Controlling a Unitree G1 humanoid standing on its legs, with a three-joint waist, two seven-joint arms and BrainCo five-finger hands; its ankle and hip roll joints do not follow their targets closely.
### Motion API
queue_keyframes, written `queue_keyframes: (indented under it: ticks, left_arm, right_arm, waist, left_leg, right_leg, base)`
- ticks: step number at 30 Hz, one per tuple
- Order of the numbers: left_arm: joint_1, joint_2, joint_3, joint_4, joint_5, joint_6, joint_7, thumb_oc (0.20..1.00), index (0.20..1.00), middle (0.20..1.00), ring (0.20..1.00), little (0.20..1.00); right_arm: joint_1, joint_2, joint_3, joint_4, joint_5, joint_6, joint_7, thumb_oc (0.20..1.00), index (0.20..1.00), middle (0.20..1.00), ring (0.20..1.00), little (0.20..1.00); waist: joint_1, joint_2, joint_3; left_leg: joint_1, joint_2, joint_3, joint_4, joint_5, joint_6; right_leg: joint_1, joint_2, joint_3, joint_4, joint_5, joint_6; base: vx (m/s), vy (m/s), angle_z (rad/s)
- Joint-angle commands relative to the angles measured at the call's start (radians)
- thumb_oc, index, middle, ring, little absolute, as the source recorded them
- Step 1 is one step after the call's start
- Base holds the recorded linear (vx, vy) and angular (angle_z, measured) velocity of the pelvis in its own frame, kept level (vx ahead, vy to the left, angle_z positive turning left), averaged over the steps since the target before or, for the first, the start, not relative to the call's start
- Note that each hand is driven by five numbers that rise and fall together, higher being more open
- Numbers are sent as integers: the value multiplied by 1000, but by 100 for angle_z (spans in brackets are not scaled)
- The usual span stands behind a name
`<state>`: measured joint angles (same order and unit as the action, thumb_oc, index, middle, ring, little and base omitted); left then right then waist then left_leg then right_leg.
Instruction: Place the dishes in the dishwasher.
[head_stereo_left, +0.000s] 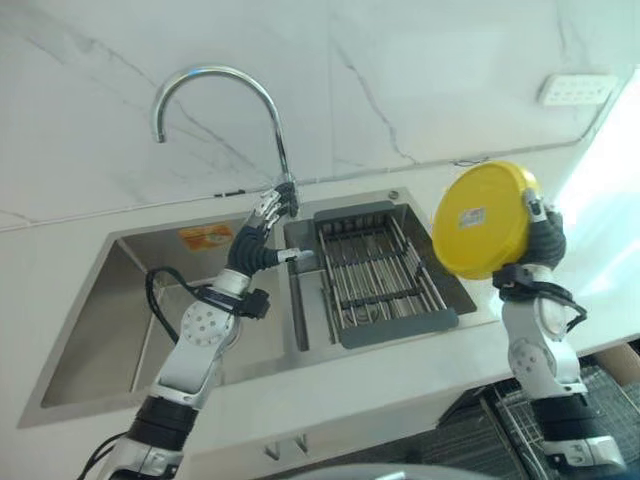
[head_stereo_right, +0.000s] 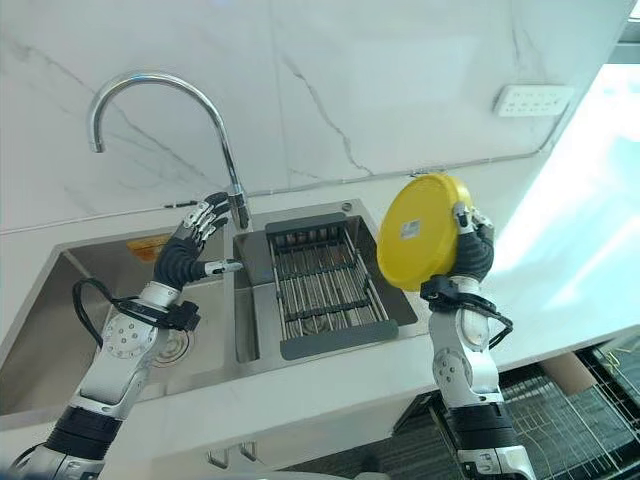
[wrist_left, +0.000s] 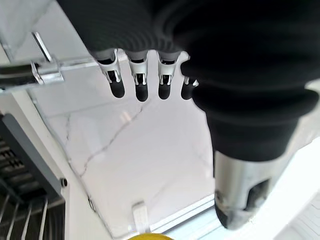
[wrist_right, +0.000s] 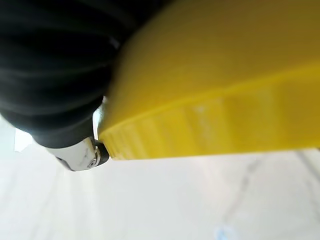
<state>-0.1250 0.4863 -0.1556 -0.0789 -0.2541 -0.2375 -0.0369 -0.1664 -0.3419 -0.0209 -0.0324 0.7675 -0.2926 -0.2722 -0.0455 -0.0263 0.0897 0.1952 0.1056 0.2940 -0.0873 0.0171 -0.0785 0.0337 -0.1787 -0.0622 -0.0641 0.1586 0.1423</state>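
The right hand (head_stereo_right: 470, 245) is pinching a yellow plate (head_stereo_right: 420, 232) by its rim, holding it upright in the air beside the sink's drying rack (head_stereo_right: 322, 285). The left hand (head_stereo_right: 195, 232) is hovering with fingers spread by the faucet (head_stereo_right: 165, 100). The plate is lifted but not yet loaded; the dishwasher rack (head_stereo_right: 565, 420) is lying below the right hand, beneath the worktop (head_stereo_right: 560, 270).

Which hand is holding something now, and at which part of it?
The right hand holds the yellow plate by its right rim, upright above the counter. The left hand holds nothing, fingers straight near the faucet.

Silver-grey arms with round joint housings, left hand (head_stereo_left: 262, 222) and right hand (head_stereo_left: 541, 236) under dark ribbed covers, silver dark-tipped fingers (wrist_left: 141, 82)
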Motion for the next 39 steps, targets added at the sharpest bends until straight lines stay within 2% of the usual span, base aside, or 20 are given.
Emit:
queue_keyframes:
  ticks: [1,5,7,9,11,13,14,16,18,20,21,26,31,34,35,36,37,39]
  left_arm:
    - [-74,32,0,-28,16,-47,-5,1000,1000,1000,1000,1000]
    - [-82,24,-16,-26,22,-38,-19,1000,1000,1000,1000,1000]
    - [-80,23,-19,-30,20,-36,-37,1000,1000,1000,1000,1000]
    - [-64,30,-10,-38,24,-40,-48,1000,1000,1000,1000,1000]
    - [-53,50,7,-43,29,-48,-43,1000,1000,1000,1000,1000]
    - [-55,68,24,-36,23,-59,-35,1000,1000,1000,1000,1000]
    - [-51,70,29,-34,30,-60,-15,1000,1000,1000,1000,1000]
    - [-53,71,23,-31,50,-64,7,1000,1000,1000,1000,1000]
    - [-66,72,13,-26,69,-64,19,1000,1000,1000,1000,1000]
    - [-83,76,10,-21,77,-58,38,1000,1000,1000,1000,1000]
    - [-93,81,6,-15,74,-54,40,1000,1000,1000,1000,1000]
    - [-73,86,38,-25,68,-55,58,1000,1000,1000,1000,1000]
    - [-33,75,40,-13,93,-77,75,1000,1000,1000,1000,1000]
    - [-27,69,37,1,87,-91,88,1000,1000,1000,1000,1000]
    - [-22,62,38,4,78,-97,94,1000,1000,1000,1000,1000]
    - [-15,56,42,1,75,-95,100,1000,1000,1000,1000,1000]
    - [-6,47,46,-1,71,-95,99,1000,1000,1000,1000,1000]
    - [-24,32,34,6,66,-92,65,1000,1000,1000,1000,1000]
  right_arm:
    - [-45,-16,-56,-112,20,-111,19,200,200,200,200,200]
    - [-20,-8,-71,-125,15,-135,7,200,200,200,200,200]
    - [3,0,-87,-140,23,-142,9,200,200,200,200,200]
    - [15,11,-101,-152,28,-138,21,200,200,200,200,200]
    - [11,18,-111,-149,53,-140,52,200,200,200,200,200]
    - [14,18,-122,-145,92,-151,87,200,200,200,200,200]
    - [21,18,-122,-151,114,-153,110,200,200,200,200,200]
    - [11,14,-112,-154,131,-159,118,200,200,200,200,200]
    - [2,16,-99,-152,135,-175,124,200,200,200,200,200]
    - [-15,28,-73,-141,118,-192,121,200,200,200,200,200]
    - [-18,33,-66,-141,111,-193,112,200,200,200,200,200]
    - [-58,8,-83,-135,157,-150,129,200,200,200,200,200]
    - [-93,-7,-61,-149,159,-125,111,200,200,200,200,200]
    - [-109,-16,-43,-130,159,-109,105,200,200,200,200,200]
    - [-114,-16,-33,-124,147,-101,103,200,200,200,200,200]
    - [-118,-17,-22,-122,143,-93,108,200,200,200,200,200]
    - [-117,-17,-12,-121,136,-89,113,200,200,200,200,200]
    - [-89,-10,-16,-126,115,-102,114,200,200,200,200,200]
  waist:
    - [-8,-19,-16]
    - [-25,-24,-11]
    - [-39,-31,-8]
    - [-45,-40,-2]
    - [-42,-41,11]
    - [-41,-36,22]
    - [-32,-32,22]
    - [-11,-23,21]
    - [9,-27,16]
    - [35,-39,0]
    - [36,-43,-4]
    - [47,-45,-12]
    - [39,-38,-18]
    - [41,-27,-26]
    - [45,-20,-26]
    - [54,-15,-23]
    - [54,-9,-19]
    - [35,4,-15]
  left_leg:
    - [-21,-13,-46,39,-51,27]
    - [-16,-34,-40,21,-54,37]
    - [-12,-45,-31,13,-63,40]
    - [-2,-52,-12,6,-76,38]
    - [3,-51,14,2,-82,41]
    - [-3,-56,35,6,-89,65]
    - [-18,-50,55,13,-78,77]
    - [-54,-25,88,45,-64,90]
    - [-108,-5,100,114,-70,95]
    - [-156,21,98,163,-64,74]
    - [-170,32,88,175,-62,64]
    - [-200,133,81,168,8,-10]
    - [-178,167,24,114,49,-47]
    - [-175,171,-18,111,58,-56]
    - [-174,158,-61,128,46,-54]
    - [-179,124,-115,161,20,-46]
    - [-186,78,-135,202,-19,-28]
    - [-185,34,-56,206,-35,-11]
  right_leg:
    - [40,-126,-53,109,-3,79]
    - [10,-137,-38,107,47,88]
    - [-18,-154,-32,100,102,101]
    - [-57,-173,-69,79,167,117]
    - [-86,-171,-126,76,187,119]
    - [-99,-148,-138,141,153,111]
    - [-87,-144,-161,185,114,96]
    - [-52,-135,-179,265,43,68]
    - [-15,-137,-171,305,20,55]
    - [54,-152,-165,245,2,53]
    - [72,-131,-138,215,-22,59]
    - [132,-38,-152,113,-173,40]
    - [100,30,-106,113,-211,-3]
    - [84,56,-90,107,-206,-24]
    - [78,63,-78,112,-208,-32]
    - [72,66,-63,124,-211,-38]
    - [59,68,-52,137,-211,-40]
    - [56,63,-85,144,-187,-26]
  base:
    - [-95,140,-17]
    - [-58,83,-18]
    - [-36,27,-7]
    - [-49,-28,-20]
    - [-117,-18,-74]
    - [-252,-26,-114]
    - [-312,-68,-114]
    - [-297,-152,-184]
    - [-247,-308,-108]
    - [-182,-476,-83]
    - [-96,-495,-88]
    - [-66,-331,-32]
    - [-57,-258,-43]
    - [-25,-179,-21]
    - [25,-80,-30]
    - [39,-65,-37]
    - [38,-17,-54]
    - [50,57,-37]
